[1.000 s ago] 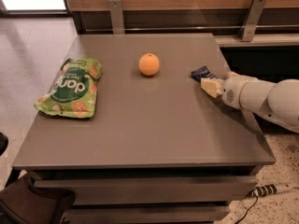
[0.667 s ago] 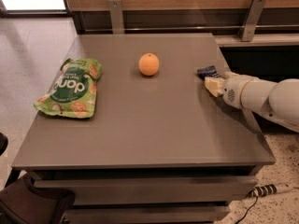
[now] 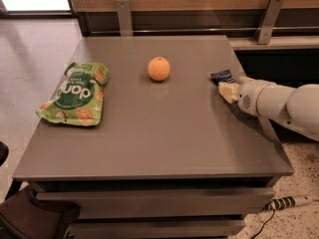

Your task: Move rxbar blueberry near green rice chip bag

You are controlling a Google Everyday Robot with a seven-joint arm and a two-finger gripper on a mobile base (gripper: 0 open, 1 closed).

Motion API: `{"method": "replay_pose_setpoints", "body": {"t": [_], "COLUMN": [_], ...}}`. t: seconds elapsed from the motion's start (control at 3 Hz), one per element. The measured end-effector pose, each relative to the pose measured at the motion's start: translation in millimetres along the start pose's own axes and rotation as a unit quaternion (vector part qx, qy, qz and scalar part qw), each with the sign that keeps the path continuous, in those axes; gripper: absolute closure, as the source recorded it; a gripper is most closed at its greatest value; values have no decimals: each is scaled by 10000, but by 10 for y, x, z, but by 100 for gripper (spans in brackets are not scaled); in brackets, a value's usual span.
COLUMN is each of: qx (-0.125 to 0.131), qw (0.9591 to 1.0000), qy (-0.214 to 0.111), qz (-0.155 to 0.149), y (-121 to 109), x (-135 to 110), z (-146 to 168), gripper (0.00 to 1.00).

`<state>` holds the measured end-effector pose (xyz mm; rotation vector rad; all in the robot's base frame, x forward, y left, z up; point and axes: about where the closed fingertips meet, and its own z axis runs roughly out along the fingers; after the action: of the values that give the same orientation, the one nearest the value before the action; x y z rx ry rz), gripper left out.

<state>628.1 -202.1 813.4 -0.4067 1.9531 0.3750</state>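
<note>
The rxbar blueberry (image 3: 222, 76) is a small dark navy bar lying near the right edge of the grey table (image 3: 164, 133). My gripper (image 3: 227, 90) reaches in from the right on a white arm, and its cream tip lies right against the near end of the bar, partly covering it. The green rice chip bag (image 3: 76, 93) lies flat near the table's left edge, far from the bar and the gripper.
An orange (image 3: 159, 68) sits on the table at the middle back, between the bag and the bar. A wooden wall with metal brackets (image 3: 123, 15) runs behind the table. A power strip (image 3: 289, 202) lies on the floor at the lower right.
The bar has shifted a little to the right and back at the gripper's tip. The gripper has stayed at the bar. The bag and the orange have not moved.
</note>
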Motion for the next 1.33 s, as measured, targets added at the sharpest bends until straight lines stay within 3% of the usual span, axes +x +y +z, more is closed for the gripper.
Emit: {"method": "replay_pose_setpoints", "body": {"t": [1.33], "qx": [1], "qw": [10000], "qy": [0], "qz": [-2], "y": [1], "x": [-11], "z": [-5], "gripper": [100]}}
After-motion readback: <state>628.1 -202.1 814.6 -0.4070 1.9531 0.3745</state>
